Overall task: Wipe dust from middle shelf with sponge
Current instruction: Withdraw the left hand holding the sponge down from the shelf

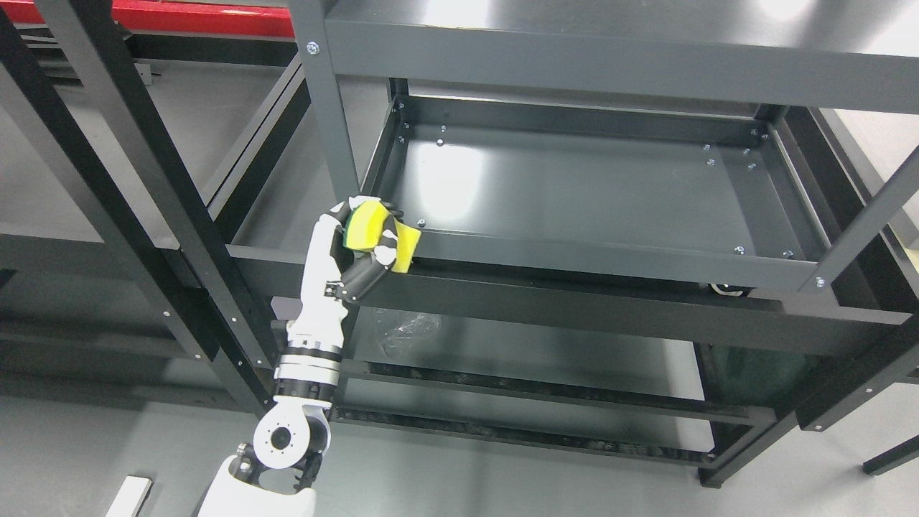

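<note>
Yellow sponge gripped in left robot hand, at middle shelf front-left corner; no readable writing.

The left arm rises from the bottom edge, left of the middle, and stands nearly upright, its round white joint low in the picture and the ringed wrist above it. The left hand sits at the top, bent toward the right. Its black-and-white fingers are curled closed around a sponge.
</note>
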